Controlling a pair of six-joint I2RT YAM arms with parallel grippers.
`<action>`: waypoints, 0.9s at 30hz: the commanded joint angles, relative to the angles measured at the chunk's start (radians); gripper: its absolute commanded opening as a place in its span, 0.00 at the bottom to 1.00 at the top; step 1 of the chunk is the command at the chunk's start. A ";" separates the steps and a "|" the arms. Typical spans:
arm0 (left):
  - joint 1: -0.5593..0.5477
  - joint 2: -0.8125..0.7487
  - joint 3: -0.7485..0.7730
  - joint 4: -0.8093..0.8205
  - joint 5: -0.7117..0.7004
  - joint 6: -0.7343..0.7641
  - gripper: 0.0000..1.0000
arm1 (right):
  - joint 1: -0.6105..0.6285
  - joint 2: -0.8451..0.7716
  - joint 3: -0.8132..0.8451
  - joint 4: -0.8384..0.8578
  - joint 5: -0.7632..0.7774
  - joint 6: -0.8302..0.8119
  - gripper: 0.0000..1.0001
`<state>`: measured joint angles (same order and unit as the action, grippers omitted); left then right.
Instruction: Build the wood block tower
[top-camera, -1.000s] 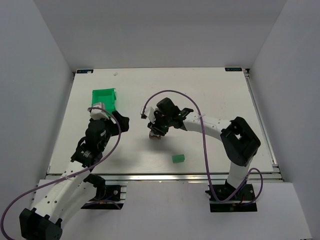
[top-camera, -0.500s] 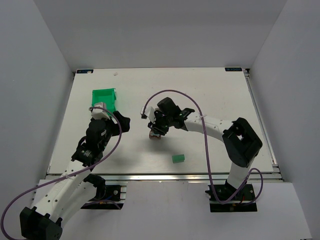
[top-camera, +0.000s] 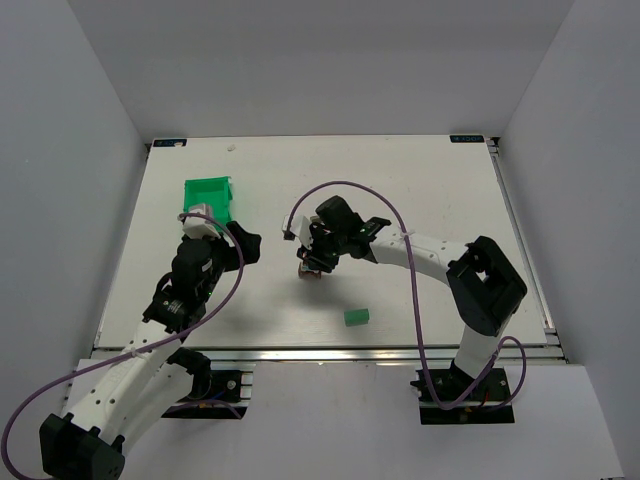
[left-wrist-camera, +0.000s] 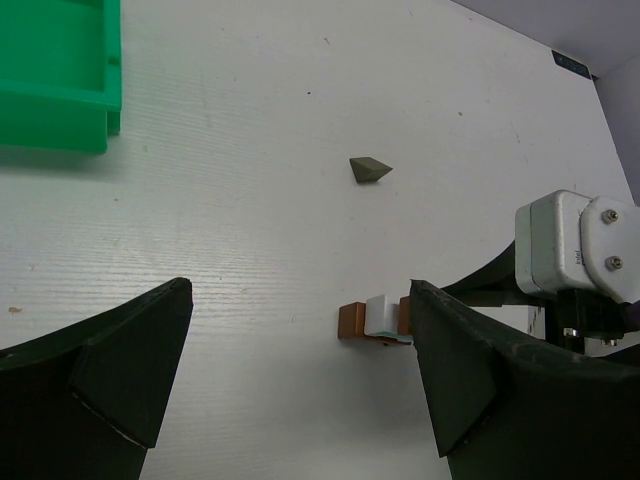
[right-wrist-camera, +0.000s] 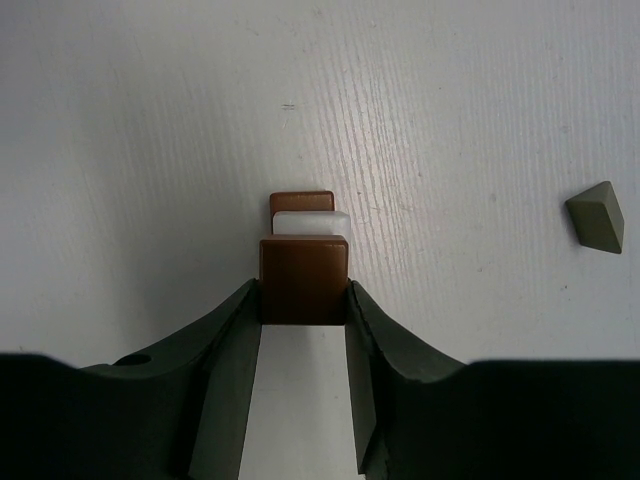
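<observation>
My right gripper (top-camera: 313, 266) (right-wrist-camera: 304, 300) is shut on a brown block (right-wrist-camera: 304, 280), one finger on each side. A whitish block (right-wrist-camera: 310, 222) touches its far face, and another brown block (right-wrist-camera: 302, 201) lies just beyond. The left wrist view shows the same three in a short row low on the table: brown (left-wrist-camera: 351, 321), whitish (left-wrist-camera: 382, 314) with a pale mint edge under it, and brown, half hidden by my finger. A green block (top-camera: 356, 316) lies alone nearer the front. My left gripper (top-camera: 243, 243) (left-wrist-camera: 298, 330) is open and empty, left of the blocks.
The green plastic bin (top-camera: 209, 197) (left-wrist-camera: 55, 75) stands at the back left, close to my left arm. A small grey-olive wedge (left-wrist-camera: 369, 169) (right-wrist-camera: 597, 216) lies on the white table beyond the blocks.
The right wrist has shifted very slightly, still shut on the brown block at the same spot. The left arm and the green block have not moved.
</observation>
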<state>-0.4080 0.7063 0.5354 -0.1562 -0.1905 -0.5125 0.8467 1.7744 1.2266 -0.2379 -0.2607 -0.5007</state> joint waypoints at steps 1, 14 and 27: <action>0.005 0.002 -0.005 0.015 0.014 0.011 0.98 | 0.005 -0.032 -0.012 0.011 -0.012 -0.001 0.42; 0.003 0.002 -0.006 0.015 0.016 0.011 0.98 | 0.005 -0.017 -0.010 0.008 -0.009 0.005 0.43; 0.003 0.007 0.000 0.012 0.014 0.012 0.98 | 0.003 -0.006 -0.027 0.026 -0.008 0.008 0.45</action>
<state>-0.4080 0.7113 0.5354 -0.1562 -0.1829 -0.5114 0.8467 1.7744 1.2095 -0.2333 -0.2607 -0.5022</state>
